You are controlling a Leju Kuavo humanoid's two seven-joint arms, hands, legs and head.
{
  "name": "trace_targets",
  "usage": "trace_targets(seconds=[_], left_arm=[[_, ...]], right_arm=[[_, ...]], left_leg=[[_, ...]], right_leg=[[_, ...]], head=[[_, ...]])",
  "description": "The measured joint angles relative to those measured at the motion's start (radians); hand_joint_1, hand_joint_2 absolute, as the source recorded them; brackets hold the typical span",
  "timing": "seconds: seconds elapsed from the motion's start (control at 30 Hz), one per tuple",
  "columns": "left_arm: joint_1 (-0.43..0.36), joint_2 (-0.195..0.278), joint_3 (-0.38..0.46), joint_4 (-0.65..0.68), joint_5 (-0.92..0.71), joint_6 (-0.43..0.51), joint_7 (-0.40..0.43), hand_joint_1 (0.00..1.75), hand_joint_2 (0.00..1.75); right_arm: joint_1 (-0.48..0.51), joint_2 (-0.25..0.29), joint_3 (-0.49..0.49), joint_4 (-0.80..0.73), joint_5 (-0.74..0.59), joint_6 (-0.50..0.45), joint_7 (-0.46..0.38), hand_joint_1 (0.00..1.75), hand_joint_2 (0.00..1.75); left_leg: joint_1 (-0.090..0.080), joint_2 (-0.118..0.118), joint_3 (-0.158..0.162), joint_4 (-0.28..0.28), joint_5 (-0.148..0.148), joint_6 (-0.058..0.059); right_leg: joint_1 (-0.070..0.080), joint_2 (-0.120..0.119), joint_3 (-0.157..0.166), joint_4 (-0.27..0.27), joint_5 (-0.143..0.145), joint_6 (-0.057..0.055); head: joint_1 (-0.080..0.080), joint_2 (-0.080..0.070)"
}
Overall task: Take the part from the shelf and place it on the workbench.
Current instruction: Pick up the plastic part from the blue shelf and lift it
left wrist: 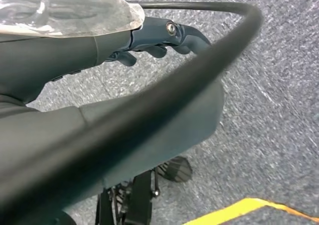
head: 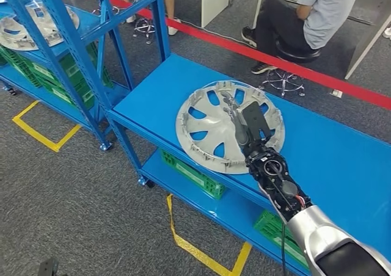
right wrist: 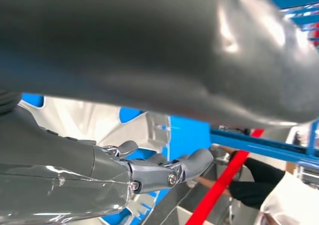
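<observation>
The part is a silver wheel cover point(head: 208, 126) lying flat on the blue workbench point(head: 332, 160). My right hand point(head: 239, 120) reaches over the cover's middle, fingers stretched out across its spokes. In the right wrist view these fingers point(right wrist: 158, 172) lie straight and apart just above the cover point(right wrist: 124, 130), with nothing clasped between them and the thumb. My left hand point(left wrist: 158, 36) hangs beside my body above grey carpet and holds nothing, its fingers loosely spread.
A blue shelf rack point(head: 69, 38) stands at the left with another wheel cover point(head: 27, 25) on it. Green crates point(head: 193, 175) sit on the workbench's lower level. A person point(head: 313, 13) sits on a stool beyond a red barrier tape point(head: 277, 59). Yellow tape point(head: 41, 135) marks the carpet.
</observation>
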Motion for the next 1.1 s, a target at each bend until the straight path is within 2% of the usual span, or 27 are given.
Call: trace_targets(seconds=[0.03,0.07,0.13,0.17,0.2,0.23,0.37,0.57,0.8,1.1], left_arm=[[0.001,-0.001,0.0,0.0,0.0,0.0,0.0,0.0,0.0],[0.001,-0.002,0.0,0.0,-0.001,-0.001,0.0,0.0,0.0],[0.002,-0.004,0.0,0.0,-0.002,-0.002,0.0,0.0,0.0],[0.001,-0.005,0.0,0.0,-0.003,-0.002,0.0,0.0,0.0],[0.001,-0.006,0.0,0.0,-0.003,-0.002,0.0,0.0,0.0],[0.001,-0.006,0.0,0.0,-0.003,-0.003,0.0,0.0,0.0],[0.004,-0.008,0.0,0.0,-0.003,-0.003,0.0,0.0,0.0],[0.004,-0.006,0.0,0.0,-0.001,-0.002,0.0,0.0,0.0],[0.005,-0.005,0.0,0.0,0.0,-0.005,0.001,0.0,0.0],[0.005,-0.004,0.0,0.0,0.0,-0.01,0.001,0.0,0.0]], right_arm=[[0.004,0.0,0.0,0.001,0.01,-0.005,0.006,0.0,1.31],[0.006,0.0,0.001,0.001,0.021,-0.012,0.013,0.0,1.75],[0.008,0.0,0.002,0.001,0.05,-0.027,0.031,0.0,1.75],[0.008,0.0,0.002,0.001,0.066,-0.033,0.04,0.0,1.75],[0.008,0.0,0.003,-0.001,0.08,-0.037,0.049,0.0,1.75],[0.01,0.0,0.003,-0.002,0.092,-0.039,0.057,0.0,1.75],[0.023,-0.001,0.006,-0.014,0.142,-0.041,0.093,0.0,1.75],[0.053,-0.007,0.019,-0.066,0.295,-0.062,0.218,0.0,1.75],[0.118,-0.027,0.04,-0.158,0.493,-0.012,0.381,0.0,1.75],[0.175,-0.059,0.071,-0.25,0.541,0.034,0.441,0.0,1.75]], left_leg=[[-0.002,-0.001,0.007,0.0,-0.005,0.001],[-0.003,-0.003,0.015,0.0,-0.01,0.001],[-0.005,-0.006,0.031,0.0,-0.02,-0.001],[-0.007,-0.007,0.037,0.001,-0.025,-0.003],[-0.007,-0.008,0.038,0.001,-0.027,-0.006],[-0.008,-0.008,0.036,0.003,-0.029,-0.009],[-0.007,-0.007,0.033,0.005,-0.03,-0.01],[-0.007,-0.006,0.04,-0.003,-0.031,-0.014],[-0.007,-0.006,0.042,-0.006,-0.033,-0.019],[-0.007,-0.006,0.042,-0.006,-0.034,-0.02]], right_leg=[[0.0,0.0,-0.024,0.02,0.012,-0.001],[0.001,0.0,-0.028,-0.004,0.046,-0.004],[0.006,0.001,0.012,-0.143,0.147,-0.017],[0.009,0.001,0.036,-0.212,0.184,-0.026],[0.013,0.002,0.054,-0.258,0.207,-0.033],[0.014,0.003,0.062,-0.282,0.215,-0.036],[0.015,0.006,0.065,-0.288,0.217,-0.031],[0.016,0.006,0.068,-0.288,0.212,-0.038],[0.016,0.006,0.069,-0.288,0.21,-0.041],[0.014,0.006,0.069,-0.289,0.21,-0.041]], head=[[0.004,0.0],[0.009,0.0],[0.018,0.0],[0.02,0.0],[0.022,0.0],[0.022,0.0],[0.016,0.0],[0.009,0.0],[0.006,0.0],[0.006,0.0]])
